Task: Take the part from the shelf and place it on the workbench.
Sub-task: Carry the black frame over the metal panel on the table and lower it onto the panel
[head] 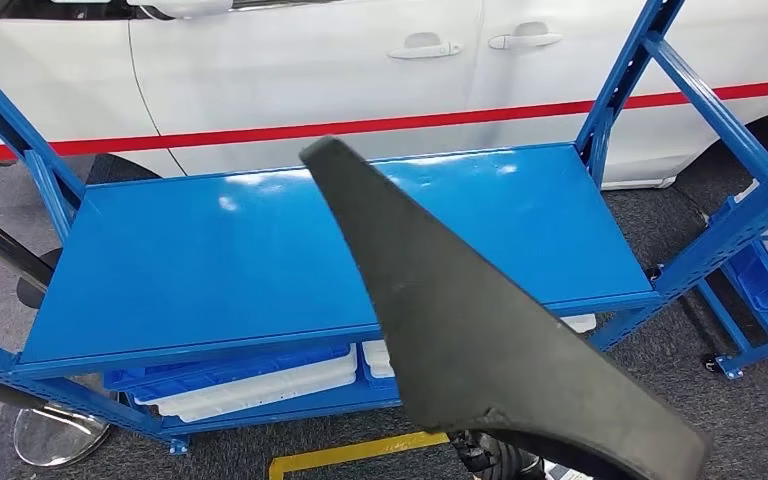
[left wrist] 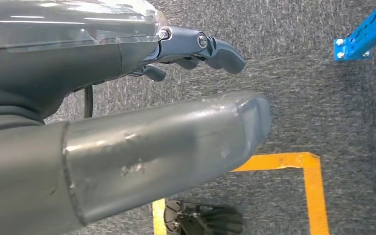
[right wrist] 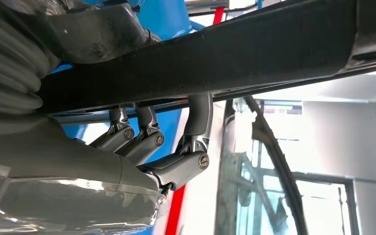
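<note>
Your left hand (left wrist: 191, 54) hangs over grey carpet (left wrist: 303, 98), fingers (left wrist: 223, 51) loosely curled, holding nothing; ahead you see the blue shelf (head: 210, 260), white trays (head: 260, 385) below it and a white car (head: 310, 70) behind; the black part (head: 460, 320) is raised above the shelf's right half; your right hand (right wrist: 152, 147) grips it, fingers (right wrist: 198, 122) hooked over its edge.
</note>
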`<state>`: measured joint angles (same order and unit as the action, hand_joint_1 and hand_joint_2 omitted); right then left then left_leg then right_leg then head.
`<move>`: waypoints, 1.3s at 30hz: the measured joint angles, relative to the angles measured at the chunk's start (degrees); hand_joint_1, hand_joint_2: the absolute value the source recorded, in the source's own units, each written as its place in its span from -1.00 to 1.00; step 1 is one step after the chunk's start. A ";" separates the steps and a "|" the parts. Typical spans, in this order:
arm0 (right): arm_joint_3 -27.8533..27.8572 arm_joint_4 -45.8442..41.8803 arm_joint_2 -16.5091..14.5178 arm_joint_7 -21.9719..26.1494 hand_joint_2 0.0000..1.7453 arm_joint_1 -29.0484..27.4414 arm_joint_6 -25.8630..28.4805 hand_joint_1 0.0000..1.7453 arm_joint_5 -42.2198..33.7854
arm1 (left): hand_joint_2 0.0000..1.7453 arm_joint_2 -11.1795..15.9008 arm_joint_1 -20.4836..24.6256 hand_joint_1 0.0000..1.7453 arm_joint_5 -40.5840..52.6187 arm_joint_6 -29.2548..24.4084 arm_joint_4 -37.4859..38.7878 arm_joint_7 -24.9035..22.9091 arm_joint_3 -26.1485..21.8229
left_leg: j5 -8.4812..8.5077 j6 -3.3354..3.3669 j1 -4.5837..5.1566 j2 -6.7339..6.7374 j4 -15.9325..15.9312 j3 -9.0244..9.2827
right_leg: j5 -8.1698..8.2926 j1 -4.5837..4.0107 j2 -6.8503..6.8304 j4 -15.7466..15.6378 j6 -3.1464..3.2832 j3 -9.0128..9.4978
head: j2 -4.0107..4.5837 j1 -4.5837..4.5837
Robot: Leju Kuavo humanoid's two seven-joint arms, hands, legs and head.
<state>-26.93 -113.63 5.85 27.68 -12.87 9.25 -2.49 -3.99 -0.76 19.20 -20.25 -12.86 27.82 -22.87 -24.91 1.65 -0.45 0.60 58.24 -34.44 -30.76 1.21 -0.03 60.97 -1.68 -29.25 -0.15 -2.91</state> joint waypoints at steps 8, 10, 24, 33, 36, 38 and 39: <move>0.04 -0.22 0.38 0.49 1.00 -2.33 3.91 1.00 2.61 | -1.00 -0.15 -0.29 -1.00 1.75 -0.13 0.01 -0.10 -0.13 | -8.38 -2.46 -0.33 -0.23 9.62 -3.92 | 2.79 -0.36 -0.17 -2.46 3.66 -2.64 | 0.00 0.07; 0.04 -0.38 0.45 0.54 1.00 -2.88 4.38 1.00 3.13 | -1.00 -0.18 -0.23 -1.00 2.17 -0.13 0.01 -0.07 -0.14 | -10.95 -2.57 -0.32 -0.23 15.59 -4.59 | 4.05 -0.61 -0.21 -2.31 3.70 -4.39 | 0.00 0.07; 0.03 -2.30 1.58 -0.27 1.00 -5.60 7.22 1.00 4.50 | -1.00 -0.39 0.17 -1.00 3.98 0.53 -0.12 0.07 -0.31 | -2.62 1.33 0.34 0.44 -4.07 6.64 | -2.37 -0.54 0.00 8.31 0.55 -10.58 | 0.00 0.03; 0.03 -2.62 1.94 -0.50 1.00 -5.96 8.39 1.00 4.66 | -1.00 -0.76 0.25 -1.00 4.72 0.38 -0.16 -0.02 -0.39 | 0.83 -0.86 0.38 0.33 0.49 -0.56 | -1.39 -0.49 0.06 -2.77 1.28 2.58 | 0.00 0.08; 0.02 -2.63 1.99 -0.60 1.00 -6.06 8.73 1.00 4.61 | -1.00 -0.83 0.06 -1.00 5.02 0.40 -0.15 -0.09 -0.65 | -0.92 -1.97 0.05 0.14 1.98 -1.74 | 0.28 -0.39 -0.25 -2.74 2.98 0.84 | 0.00 0.06; 0.01 -2.63 2.03 -0.68 1.00 -6.16 8.89 1.00 4.52 | -1.00 -0.90 0.01 -1.00 5.22 0.44 -0.14 -0.12 -0.80 | -6.72 -2.51 -0.14 -0.01 7.21 -3.47 | 1.76 -0.44 -0.38 -2.73 3.67 -0.96 | 0.00 0.08; 0.00 -2.63 2.04 -0.78 1.00 -6.21 9.06 1.00 4.43 | -1.00 -0.91 0.02 -1.00 5.31 0.46 -0.14 -0.13 -0.84 | -9.37 -2.65 -0.17 -0.03 10.77 -4.25 | 2.47 -0.53 -0.39 -2.64 3.78 -1.92 | 0.00 0.07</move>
<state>-26.93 -116.26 7.90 26.90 -19.08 18.31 1.94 -4.90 -0.74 24.51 -19.79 -13.00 27.69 -23.71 -34.27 -1.01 -0.62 0.57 69.01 -38.69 -28.30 0.68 -0.42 58.33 2.09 -31.16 -0.15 -2.84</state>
